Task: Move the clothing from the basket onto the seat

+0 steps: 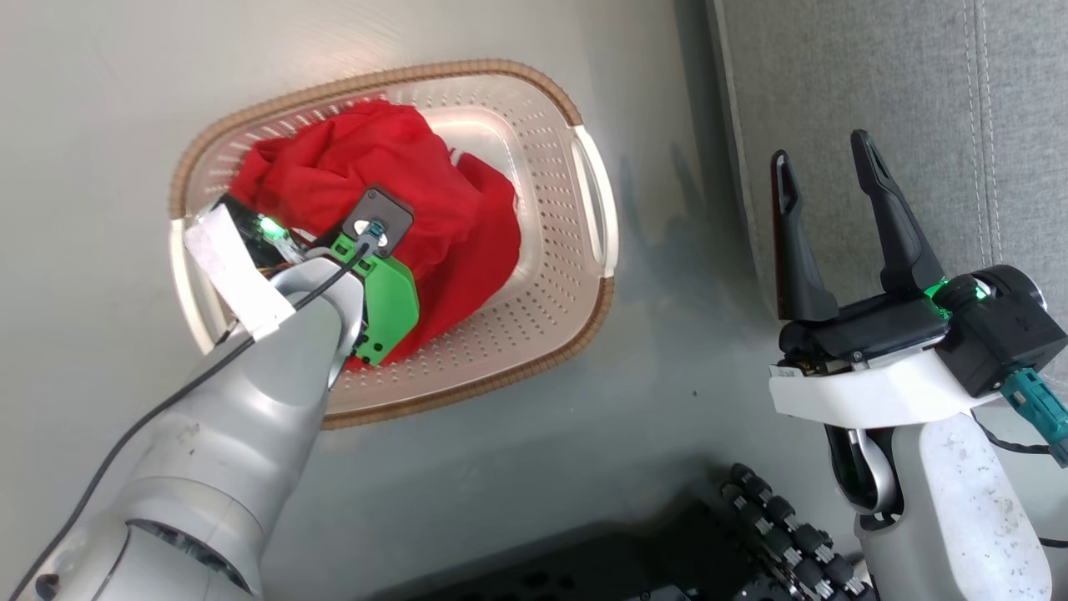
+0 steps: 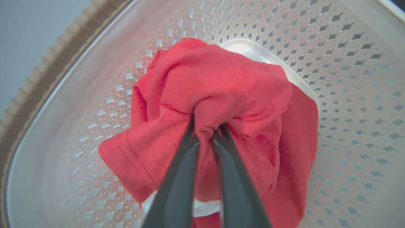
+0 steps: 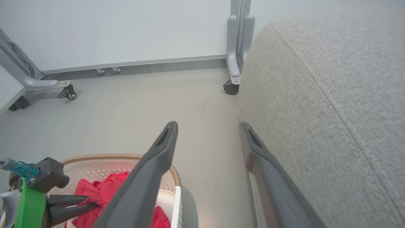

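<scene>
Down at the left of the head view, the left arm (image 1: 334,317) reaches into the basket (image 1: 546,159) and its wrist covers the near side of the clothing (image 1: 400,167), a red heap well inside the rim. The seat (image 1: 876,83) lies to the right of the basket, across a strip of bare floor (image 1: 651,351). The right gripper (image 1: 820,150) hovers just beside the seat's edge, fingers spread and empty. So the load has to travel rightward and up, and the arm that has it is the one farther from the seat.

Looking along the left gripper (image 2: 207,129) in the left wrist view, the two fingers are pinched together on a bunched fold of the red cloth. The rest of the garment spreads away from the tips toward the far basket wall, with a bit of white trim near the bottom edge. Whether a second garment lies under it cannot be told.

From the right wrist view, the right gripper's fingers stand wide apart with nothing between them, the seat rising close on the right. The basket and clothing sit low at the left, near the left gripper's closed fingers.
</scene>
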You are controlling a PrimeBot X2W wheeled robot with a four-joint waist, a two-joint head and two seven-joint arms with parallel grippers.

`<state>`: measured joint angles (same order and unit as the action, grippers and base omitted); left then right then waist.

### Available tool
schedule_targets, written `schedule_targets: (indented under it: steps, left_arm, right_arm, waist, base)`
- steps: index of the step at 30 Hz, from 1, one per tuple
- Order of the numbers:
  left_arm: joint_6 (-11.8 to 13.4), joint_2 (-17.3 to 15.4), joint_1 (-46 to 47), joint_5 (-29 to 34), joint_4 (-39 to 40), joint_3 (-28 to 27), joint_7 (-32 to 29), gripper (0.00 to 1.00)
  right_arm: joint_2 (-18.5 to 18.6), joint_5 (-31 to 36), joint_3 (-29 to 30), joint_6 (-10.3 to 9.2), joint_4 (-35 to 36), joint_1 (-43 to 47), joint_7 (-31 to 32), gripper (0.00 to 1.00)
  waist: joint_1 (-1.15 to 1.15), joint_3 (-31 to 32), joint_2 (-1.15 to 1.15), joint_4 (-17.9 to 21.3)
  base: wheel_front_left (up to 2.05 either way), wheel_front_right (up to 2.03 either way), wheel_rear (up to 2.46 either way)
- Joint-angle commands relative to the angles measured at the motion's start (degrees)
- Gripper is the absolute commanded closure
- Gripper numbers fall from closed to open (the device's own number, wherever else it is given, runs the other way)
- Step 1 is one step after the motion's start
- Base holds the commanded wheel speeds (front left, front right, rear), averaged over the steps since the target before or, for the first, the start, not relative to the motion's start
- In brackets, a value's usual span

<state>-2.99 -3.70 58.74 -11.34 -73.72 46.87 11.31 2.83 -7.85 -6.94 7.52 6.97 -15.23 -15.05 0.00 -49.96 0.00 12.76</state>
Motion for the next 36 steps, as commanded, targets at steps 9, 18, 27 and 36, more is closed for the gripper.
schedule_targets:
  steps: [9,18,27,36]
  left_arm:
    - [-0.45,0.77,-4.78,-3.67,4.03,-0.86,3.71,1.0]
    - [0.99,-0.9,-11.29,-4.08,17.27,-3.78,3.91,1.0]
    - [2.23,-3.27,-19.62,-3.72,31.78,-9.55,3.91,1.0]
    - [3.81,-4.33,-28.04,-2.35,44.02,-16.22,3.92,1.0]
  right_arm:
    - [0.12,1.25,0.88,-0.06,-2.34,1.14,-0.2,0.0]
    - [0.16,-1.46,2.77,-0.06,-4.7,3.38,-0.2,0.0]
    - [0.12,-1.58,3.51,-0.05,-5.84,5.94,-0.2,0.0]
    - [0.12,-2.29,2.82,-0.05,-4.94,9.46,-0.2,0.0]
  waist:
    - [0.0,10.67,0.0,-5.71]
    - [0.0,19.29,0.0,-7.87]
    - [0.0,28.19,0.0,-9.26]
    - [0.0,34.23,0.0,-10.16]
  base:
    - [0.0,0.0,0.0]
    - [0.0,0.0,0.0]
    - [0.0,0.0,0.0]
    - [0.0,0.0,0.0]
